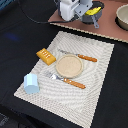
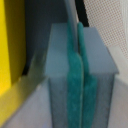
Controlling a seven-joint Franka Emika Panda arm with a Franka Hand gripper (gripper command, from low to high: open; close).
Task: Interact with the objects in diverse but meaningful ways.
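The yellow cheese [image 1: 92, 11] lies in the dark pan [image 1: 93, 12] at the far edge; the gripper [image 1: 80, 15] hangs low just beside it, pads [image 2: 75, 85] pinching the pan's rim; the blue cup [image 1: 31, 83] and orange block [image 1: 45, 56] rest on the placemat [image 1: 100, 80].

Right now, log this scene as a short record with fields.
surface: woven placemat on a dark table
centre: round tan plate
cutlery: knife and fork, orange handles, either side of the plate
toys: orange ridged block; light blue cup
gripper: over the small dark pan
gripper pads: pinching the pan's rim
yellow item: beside the gripper
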